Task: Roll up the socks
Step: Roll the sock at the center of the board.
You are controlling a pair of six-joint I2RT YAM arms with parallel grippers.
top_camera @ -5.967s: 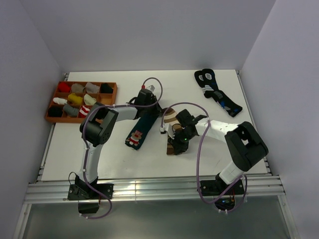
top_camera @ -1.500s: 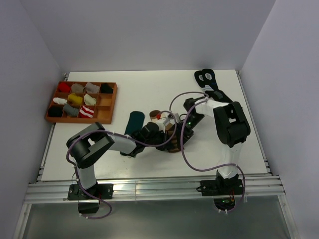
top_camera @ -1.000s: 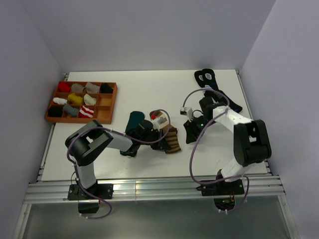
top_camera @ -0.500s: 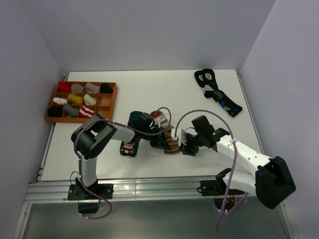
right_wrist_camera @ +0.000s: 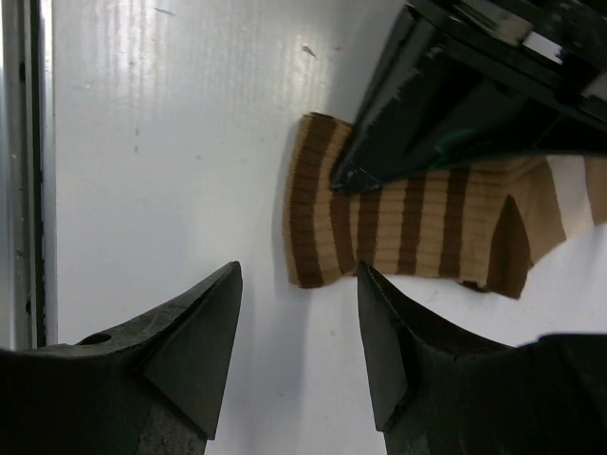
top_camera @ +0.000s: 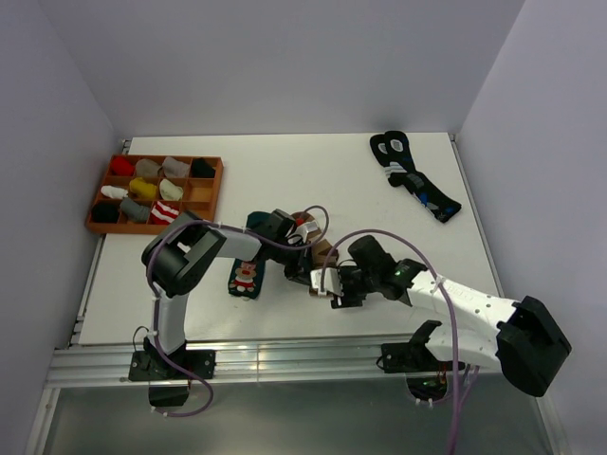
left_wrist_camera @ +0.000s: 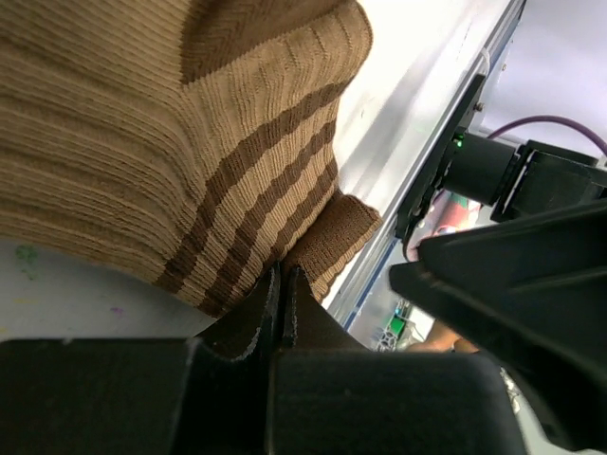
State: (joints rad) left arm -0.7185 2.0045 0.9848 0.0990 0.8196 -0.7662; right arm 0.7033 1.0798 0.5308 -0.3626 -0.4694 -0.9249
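Ten finished rolls in the tray so far, so the job reads as well along. The brown striped sock [right_wrist_camera: 408,223] sits near the table's centre, a touch toward 6 o'clock, and the right wrist view shows its cuff end folded over on itself. The left gripper [left_wrist_camera: 282,284] has its fingers pressed together on a pinch of that sock's fabric near the cuff. From its own camera the knit drapes up and away, bent over itself, but I see no tight coil in it. The right gripper [right_wrist_camera: 296,270] hangs just at the sock's 6 o'clock side with its jaws spread wide, gripping nothing, and the cuff edge sits in the gap between them. At 8 o'clock from the brown sock lies the dark green sock [top_camera: 245,275], flat with the bear facing up, untouched. The black socks [top_camera: 415,178] lie well apart at the table's 1 o'clock, and the tray [top_camera: 216,190] of bundled socks is at 10 o'clock. My read is that there is still rolling left to do.
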